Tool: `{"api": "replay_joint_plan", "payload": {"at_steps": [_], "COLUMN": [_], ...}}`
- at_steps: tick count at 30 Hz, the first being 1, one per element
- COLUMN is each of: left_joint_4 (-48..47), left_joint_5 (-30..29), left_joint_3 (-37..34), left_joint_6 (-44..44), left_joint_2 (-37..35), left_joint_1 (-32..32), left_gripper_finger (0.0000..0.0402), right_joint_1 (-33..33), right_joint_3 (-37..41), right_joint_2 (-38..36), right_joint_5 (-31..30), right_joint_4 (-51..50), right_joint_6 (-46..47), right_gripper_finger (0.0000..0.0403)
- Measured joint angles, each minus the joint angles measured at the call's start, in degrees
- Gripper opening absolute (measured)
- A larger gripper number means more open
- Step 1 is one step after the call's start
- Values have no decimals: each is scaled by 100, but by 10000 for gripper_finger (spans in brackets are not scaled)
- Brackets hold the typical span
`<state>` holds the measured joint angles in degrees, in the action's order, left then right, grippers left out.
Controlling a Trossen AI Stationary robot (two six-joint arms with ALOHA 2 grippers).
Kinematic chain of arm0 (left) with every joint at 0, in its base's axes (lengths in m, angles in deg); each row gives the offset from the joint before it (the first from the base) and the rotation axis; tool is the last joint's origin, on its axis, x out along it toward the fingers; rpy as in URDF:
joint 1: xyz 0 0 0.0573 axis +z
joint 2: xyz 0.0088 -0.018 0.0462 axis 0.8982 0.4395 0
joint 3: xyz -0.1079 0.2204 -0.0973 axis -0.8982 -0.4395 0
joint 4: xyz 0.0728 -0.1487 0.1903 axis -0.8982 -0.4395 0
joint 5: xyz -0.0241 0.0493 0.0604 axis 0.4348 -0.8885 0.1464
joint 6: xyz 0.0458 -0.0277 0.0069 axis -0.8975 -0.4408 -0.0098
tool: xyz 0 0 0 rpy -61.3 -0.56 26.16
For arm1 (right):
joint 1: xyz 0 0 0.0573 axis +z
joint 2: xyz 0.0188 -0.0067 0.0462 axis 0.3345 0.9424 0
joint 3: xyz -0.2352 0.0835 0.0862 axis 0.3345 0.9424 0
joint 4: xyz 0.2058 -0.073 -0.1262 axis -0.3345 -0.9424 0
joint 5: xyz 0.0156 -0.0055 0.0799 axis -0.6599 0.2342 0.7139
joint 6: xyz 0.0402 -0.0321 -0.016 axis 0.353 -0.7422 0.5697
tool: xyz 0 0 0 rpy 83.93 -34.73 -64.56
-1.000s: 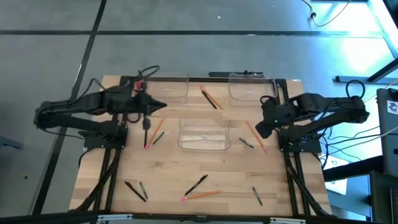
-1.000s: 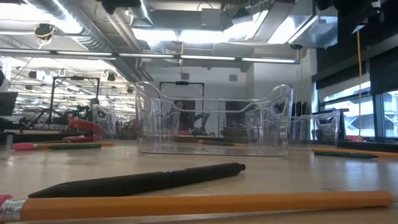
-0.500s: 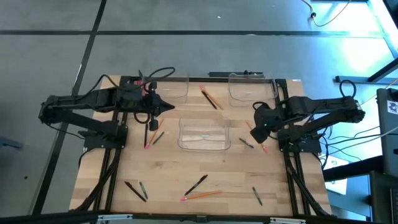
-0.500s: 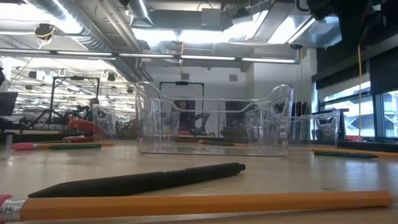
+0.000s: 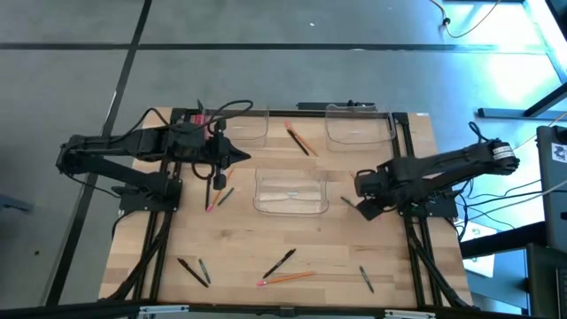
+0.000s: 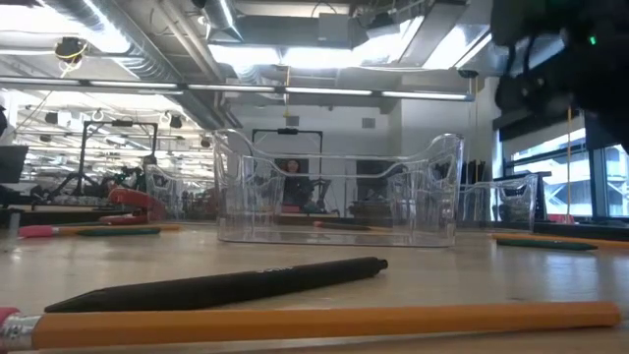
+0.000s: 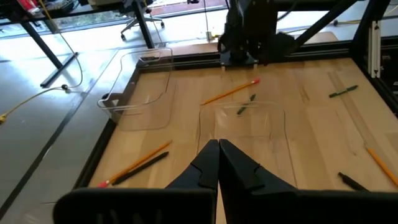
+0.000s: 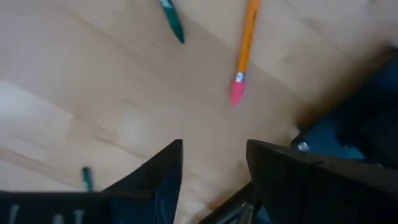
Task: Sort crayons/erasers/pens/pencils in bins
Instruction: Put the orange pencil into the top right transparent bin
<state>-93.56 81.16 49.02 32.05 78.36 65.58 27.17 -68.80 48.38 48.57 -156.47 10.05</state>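
Note:
My right gripper (image 5: pixel 361 202) points down, open, low over the table just right of the centre bin (image 5: pixel 291 193). In the right wrist view its fingers (image 8: pixel 163 177) stand apart above bare wood, short of an orange pencil (image 8: pixel 245 43) with a pink end (image 8: pixel 236 92) and a green crayon (image 8: pixel 173 22). My left gripper (image 5: pixel 244 158) hovers shut and holds nothing, between the far left bin (image 5: pixel 241 124) and the centre bin (image 7: pixel 242 127). A pencil and pen (image 5: pixel 299 140) lie between the far bins. The erasers are not in view.
The far right bin (image 5: pixel 359 124) stands at the back. More sticks lie flat on the wood: a pencil and crayon at the left (image 5: pixel 218 191), a pen and pencil near the front (image 5: pixel 282 268), pens at the front left (image 5: pixel 193 270), a crayon at the front right (image 5: pixel 366 279).
My right gripper has come down from well above the table to just over the wood and has tipped from slanting forward to pointing almost straight down, right of the centre bin. My left gripper has drifted a little toward the table's right.

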Motion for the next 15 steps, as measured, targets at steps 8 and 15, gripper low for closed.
{"api": "replay_joint_plan", "payload": {"at_steps": [8, 15], "left_joint_4": [-9, -95], "left_joint_5": [0, 0], "left_joint_3": [138, 493], "left_joint_6": [-10, -476], "left_joint_2": [125, 343], "left_joint_1": [2, 2], "left_gripper_finger": [0, 0], "right_joint_1": [-1, -1], "right_joint_3": [908, 1367], "right_joint_2": [0, 0], "right_joint_5": [17, 11], "right_joint_4": [659, 1248], "right_joint_6": [137, 542], "right_gripper_finger": [179, 179]}}
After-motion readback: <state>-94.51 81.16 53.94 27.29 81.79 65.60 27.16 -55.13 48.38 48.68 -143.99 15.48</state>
